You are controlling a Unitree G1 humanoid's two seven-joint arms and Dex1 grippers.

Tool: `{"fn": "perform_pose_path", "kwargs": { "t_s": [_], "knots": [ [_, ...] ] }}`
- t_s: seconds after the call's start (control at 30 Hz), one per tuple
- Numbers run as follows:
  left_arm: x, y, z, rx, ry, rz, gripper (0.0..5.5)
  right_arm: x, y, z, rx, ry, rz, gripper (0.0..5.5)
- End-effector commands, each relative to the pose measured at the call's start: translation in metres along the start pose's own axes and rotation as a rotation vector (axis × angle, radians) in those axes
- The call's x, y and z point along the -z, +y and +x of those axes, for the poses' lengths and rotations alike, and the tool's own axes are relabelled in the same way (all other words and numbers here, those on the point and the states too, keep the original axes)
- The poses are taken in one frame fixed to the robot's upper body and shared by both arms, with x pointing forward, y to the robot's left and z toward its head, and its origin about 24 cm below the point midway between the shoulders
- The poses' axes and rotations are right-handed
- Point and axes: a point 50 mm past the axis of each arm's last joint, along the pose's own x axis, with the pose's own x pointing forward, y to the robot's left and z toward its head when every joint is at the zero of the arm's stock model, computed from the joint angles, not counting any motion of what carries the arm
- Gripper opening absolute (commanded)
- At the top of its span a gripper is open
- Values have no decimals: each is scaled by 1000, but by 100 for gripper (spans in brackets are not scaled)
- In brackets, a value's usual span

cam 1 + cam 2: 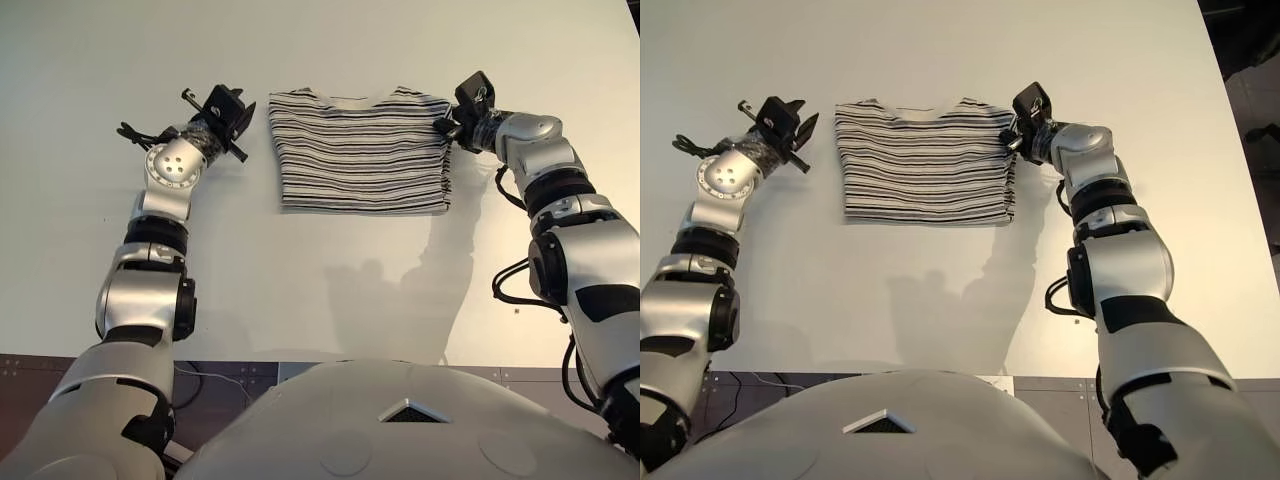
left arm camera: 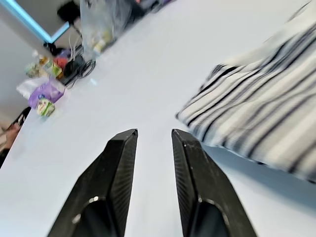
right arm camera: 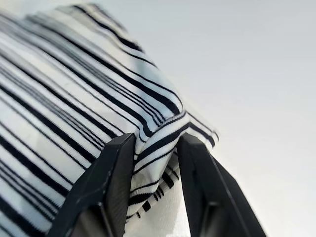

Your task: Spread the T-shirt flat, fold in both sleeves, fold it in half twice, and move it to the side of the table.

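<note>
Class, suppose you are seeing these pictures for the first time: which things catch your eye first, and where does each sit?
The black-and-white striped T-shirt, folded into a neat rectangle, lies toward the far middle of the white table. The right tool pinches the shirt's right edge, while the left tool sits open and empty just off its left side.

Open table (image 1: 300,270) is stretching wide on the near side of the T-shirt (image 1: 362,150) and beyond its collar. The left gripper (image 2: 154,132) is standing just beside the T-shirt's left edge, and the right gripper (image 3: 155,140) is blocking its right edge, pinching the fabric.
</note>
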Motion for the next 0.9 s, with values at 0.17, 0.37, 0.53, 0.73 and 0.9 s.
{"fn": "perform_pose_path", "kwargs": {
  "t_s": [0.17,0.37,0.53,0.73,0.9],
  "knots": [
    [-38,-27,-39,61,-156,123,127,-40,-26,-24,195,-196,-529,151],
    [-70,-41,-51,110,-230,133,127,-20,8,-11,22,-173,-772,151],
    [-86,-24,-62,82,-251,133,127,26,13,-31,-348,20,-1058,151],
    [-91,-19,-66,27,-223,158,127,37,41,-80,-1010,135,-914,151],
    [-101,-20,-59,76,-229,219,127,-5,83,-111,-1329,33,-434,151]
  ]
}}
